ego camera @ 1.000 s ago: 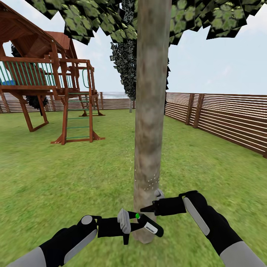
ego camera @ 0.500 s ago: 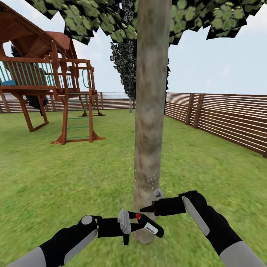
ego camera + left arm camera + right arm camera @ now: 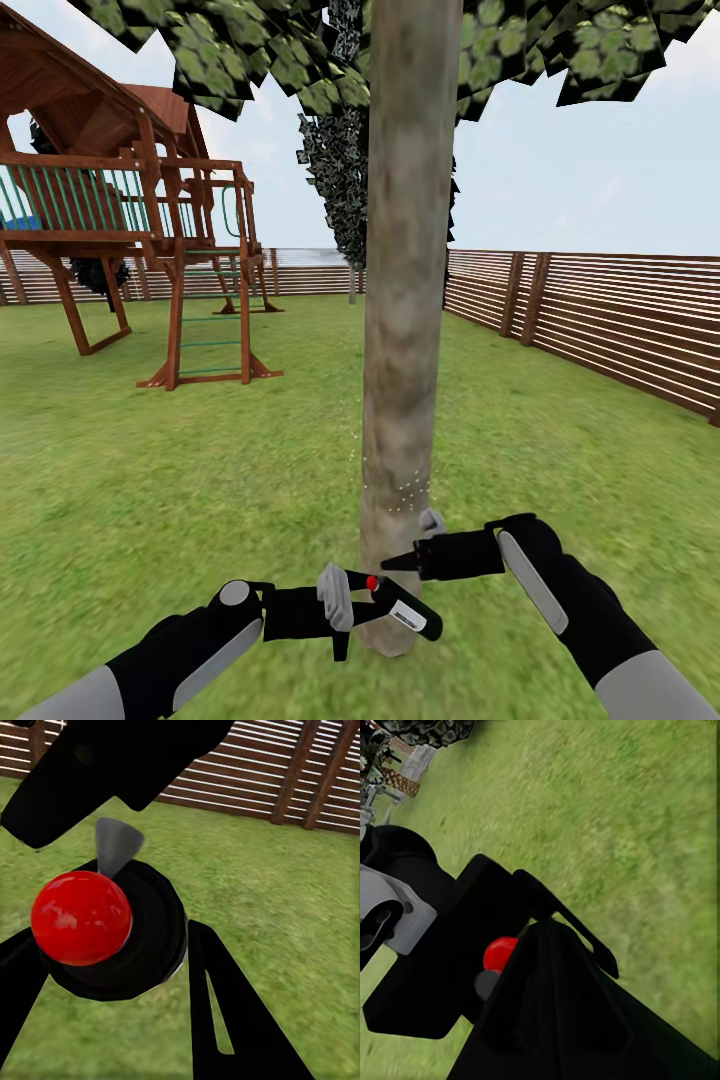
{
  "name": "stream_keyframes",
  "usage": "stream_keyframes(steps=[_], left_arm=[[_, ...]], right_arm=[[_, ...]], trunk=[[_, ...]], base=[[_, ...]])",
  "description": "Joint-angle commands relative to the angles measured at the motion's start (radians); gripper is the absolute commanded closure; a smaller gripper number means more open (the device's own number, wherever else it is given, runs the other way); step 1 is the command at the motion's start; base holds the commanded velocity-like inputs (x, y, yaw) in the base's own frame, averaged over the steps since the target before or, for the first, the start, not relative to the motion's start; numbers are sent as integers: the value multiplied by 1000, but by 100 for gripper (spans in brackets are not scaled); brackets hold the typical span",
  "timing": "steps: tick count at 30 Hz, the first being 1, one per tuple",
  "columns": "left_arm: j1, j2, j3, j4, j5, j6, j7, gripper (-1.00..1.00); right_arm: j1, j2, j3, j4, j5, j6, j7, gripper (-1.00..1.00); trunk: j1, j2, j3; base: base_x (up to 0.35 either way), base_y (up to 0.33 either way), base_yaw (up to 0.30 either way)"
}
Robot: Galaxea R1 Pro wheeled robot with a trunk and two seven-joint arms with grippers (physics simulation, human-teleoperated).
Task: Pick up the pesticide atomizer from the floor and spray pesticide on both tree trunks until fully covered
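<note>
- Low against the base of the tree trunk [image 3: 402,330], in the head view: pesticide atomizer [image 3: 405,610], dark-bodied, sloping down to the right, red button [image 3: 371,582] at its upper-left end, a pale label on its side.
- Clamped around the atomizer: left gripper [image 3: 350,600], fingers narrowed onto the body; in the left wrist view the black fingers [image 3: 225,1020] flank the round black top and the red button [image 3: 80,916].
- Just above and to the right of it: right gripper [image 3: 400,562], black fingers drawn together to a point aimed at the trunk near the atomizer's button end; nothing visibly held; contact with the button cannot be judged.
- From the right wrist view: dark joined fingers [image 3: 555,1005] over the red button [image 3: 499,952], grass all around.
- On the trunk, a little above the right gripper: faint scatter of pale specks [image 3: 400,492].
- Overhead: green leaf canopy [image 3: 250,50] crossing the top of the head view.
- Around the trunk: green lawn [image 3: 200,480].
- Well back on the left: brown wooden play structure [image 3: 120,220] with ladder and green railings.
- Along the far edge and down the right side: brown slatted fence [image 3: 600,320].
- Behind the trunk: a second, darker tree [image 3: 335,190] near the fence.
</note>
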Motion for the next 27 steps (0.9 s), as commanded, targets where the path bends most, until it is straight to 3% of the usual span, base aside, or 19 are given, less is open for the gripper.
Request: stream_keyframes(steps=[1, 23, 27], left_arm=[[-2, 1, -4, 0, 6, -7, 1, 100], [-2, 1, -4, -10, 6, -7, 1, 100], [-2, 1, -4, -10, 6, -7, 1, 100]], right_arm=[[-1, -2, 0, -1, 4, 3, 4, 100], [-2, -8, -5, -3, 9, 3, 2, 100], [2, -10, -5, -53, 10, 3, -1, 100]], trunk=[[1, -2, -2], [1, -2, -2], [1, -2, -2]], base=[[0, 0, 0], [0, 0, 0], [0, 0, 0]])
